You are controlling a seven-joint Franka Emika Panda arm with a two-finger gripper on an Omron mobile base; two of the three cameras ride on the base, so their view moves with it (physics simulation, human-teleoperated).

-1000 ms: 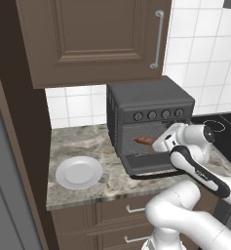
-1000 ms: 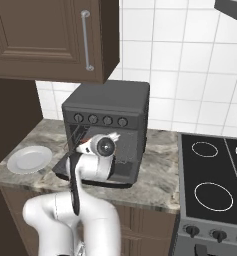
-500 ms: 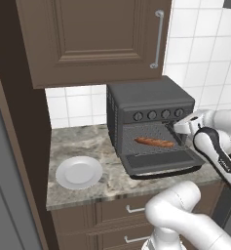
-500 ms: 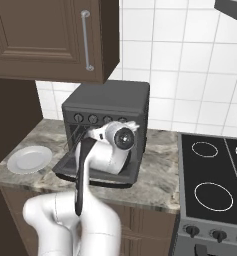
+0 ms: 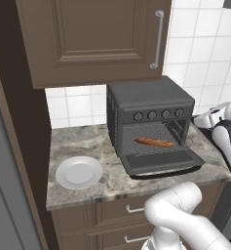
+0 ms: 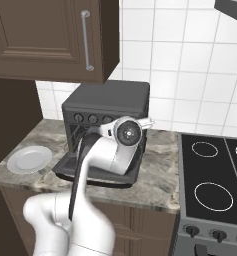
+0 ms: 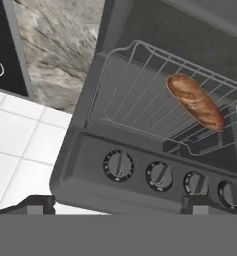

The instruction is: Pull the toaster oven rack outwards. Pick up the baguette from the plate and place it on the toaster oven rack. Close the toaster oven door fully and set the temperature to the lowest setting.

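The dark grey toaster oven (image 5: 151,110) stands on the counter with its door (image 5: 162,162) dropped flat. Its wire rack (image 7: 150,97) is pulled outwards, and the golden-brown baguette (image 5: 155,142) (image 7: 195,101) lies on it. Left of the oven, the white plate (image 5: 79,172) (image 6: 29,159) is bare. My gripper (image 7: 119,205) is open and holds nothing. It hovers above the oven's front and looks down on the row of knobs (image 7: 159,174). In the left base view my hand is beside the oven's upper right corner.
The black stovetop (image 6: 215,175) lies right of the oven. A brown wall cabinet (image 5: 97,39) with a bar handle hangs above the counter. Marbled counter (image 5: 80,144) stretches left of the oven, and a tiled wall stands behind.
My arm has drawn back from the oven's mouth and swung up to its right side. The baguette stays on the rack; the jaws remain open.
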